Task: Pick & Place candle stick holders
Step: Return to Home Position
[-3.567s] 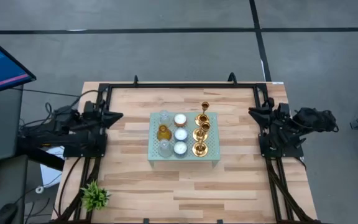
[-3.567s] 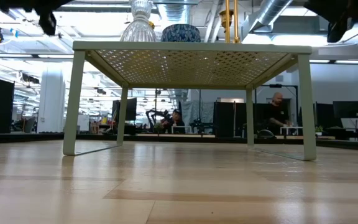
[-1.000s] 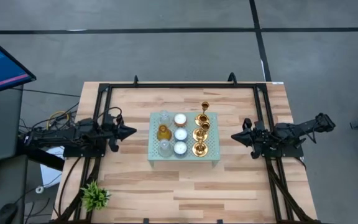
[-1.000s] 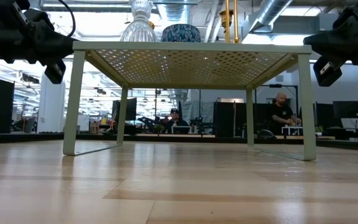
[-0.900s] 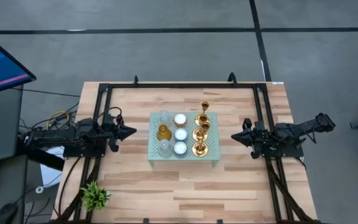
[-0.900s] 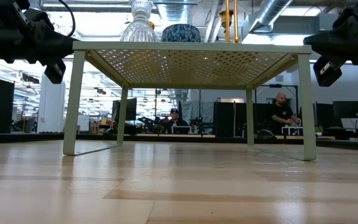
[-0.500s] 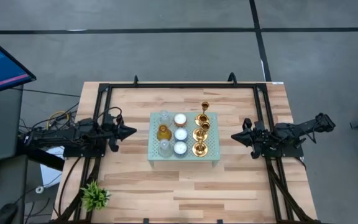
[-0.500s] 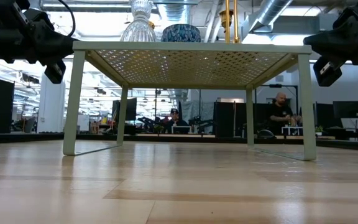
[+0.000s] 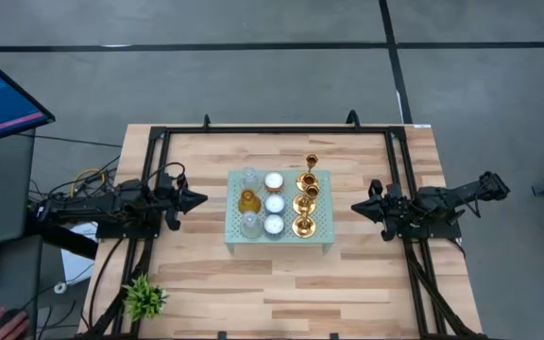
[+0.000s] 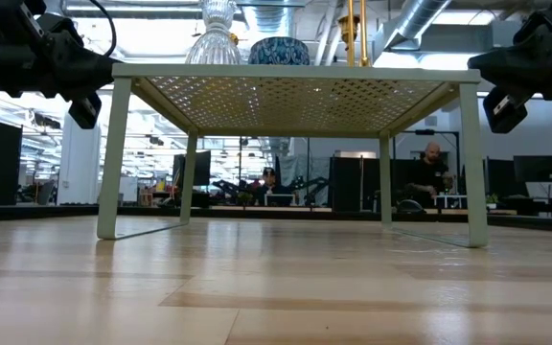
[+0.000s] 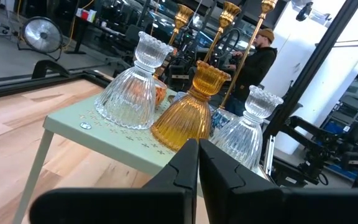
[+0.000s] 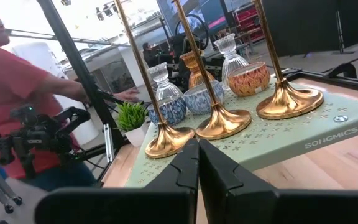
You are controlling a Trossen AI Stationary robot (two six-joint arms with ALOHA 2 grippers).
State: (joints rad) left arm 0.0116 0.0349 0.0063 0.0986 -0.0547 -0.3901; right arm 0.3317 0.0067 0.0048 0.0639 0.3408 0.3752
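Right, the pale butcher-block wooden table (image 9: 348, 283) fills the high view, and at its middle sits the mint-green perforated metal shelf (image 9: 325, 223). Either side, both dark arms lie low and outstretched: the left gripper (image 9: 196, 199) off the shelf's left edge, the right gripper (image 9: 357, 208) off its right edge. Each is well apart from the shelf, tips pointing inward. Both wrist views show the fingers pressed together with nothing between them.

Now the three slim shiny gold candle stick holders (image 9: 307, 199): they stand upright in a row along the shelf's right side, stems vertical, bases just beside one another. They're straight ahead of the right jaws, so the right arm is the nearer. From the left, the ribbed glass cups (image 9: 248, 201), two clear and one amber, and the round white tealight candles (image 9: 273, 203) stand between. Placement looks finished to me; any further reach should come from the right.
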